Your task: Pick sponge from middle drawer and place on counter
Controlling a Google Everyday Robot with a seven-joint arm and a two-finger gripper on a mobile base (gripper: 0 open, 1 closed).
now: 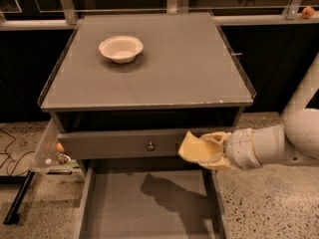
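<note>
My gripper (pixel 205 151) is shut on the pale yellow sponge (pixel 192 147) and holds it in the air, in front of the closed drawer front with the round knob (pixel 150 146). It is above the right side of the open middle drawer (pixel 149 208), whose grey floor shows only the arm's shadow. The counter (pixel 169 63) is higher up and behind the sponge. My white arm (pixel 279 143) comes in from the right.
A white bowl (pixel 121 49) sits at the back left of the counter. A clear plastic panel (pixel 47 146) with small items hangs at the cabinet's left side. Cables and a dark bar (pixel 17 203) lie on the speckled floor at left. A white pipe (pixel 304 93) stands right.
</note>
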